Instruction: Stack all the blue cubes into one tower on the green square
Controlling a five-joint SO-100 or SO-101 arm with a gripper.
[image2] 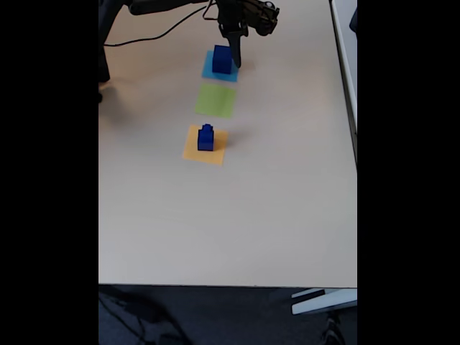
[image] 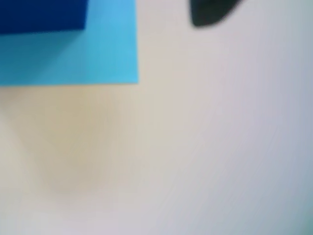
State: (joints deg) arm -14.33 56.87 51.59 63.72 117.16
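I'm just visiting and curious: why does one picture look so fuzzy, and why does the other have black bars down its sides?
The wrist view is out of focus: the blue cube, light-blue patch and dark gripper tip have soft edges, with a faint shadow on the table. The fixed view is sharper, evenly lit, a tall picture between black bars; the gripper casts little shadow.

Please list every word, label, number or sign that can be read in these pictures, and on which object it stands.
There is no readable text. The blue cubes, the green square, the light-blue patch, the orange patch and the table are plain. The gripper shows no legible marking; the wrist view is blurred.
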